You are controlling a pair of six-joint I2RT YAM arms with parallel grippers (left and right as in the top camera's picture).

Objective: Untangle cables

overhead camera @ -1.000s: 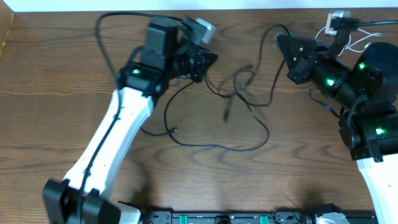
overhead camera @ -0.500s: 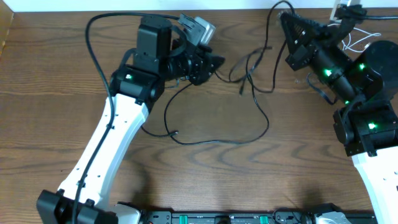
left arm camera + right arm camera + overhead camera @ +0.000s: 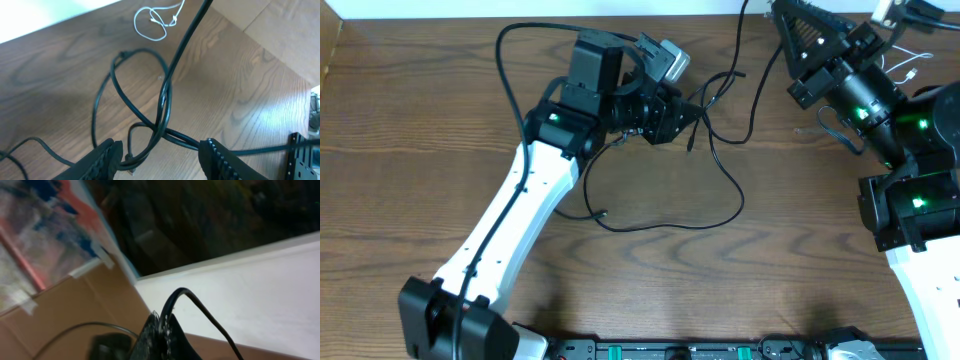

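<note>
Left gripper (image 3: pixel 159 147): released, jaws astride crossed black cable (image 3: pixel 169 85), likely to part the loops. Right gripper (image 3: pixel 162 322): clenched on black cable, apparently for tension. White cable (image 3: pixel 152 22): lying apart.

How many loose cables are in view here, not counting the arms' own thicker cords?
2. The black cable loops across the middle of the overhead view, one stretch rising past the top edge. The white cable lies coiled at the far right, partly hidden.

Black cable (image 3: pixel 167 85), white cable (image 3: pixel 135 21), brown wood-grain table (image 3: pixel 420 150).
</note>
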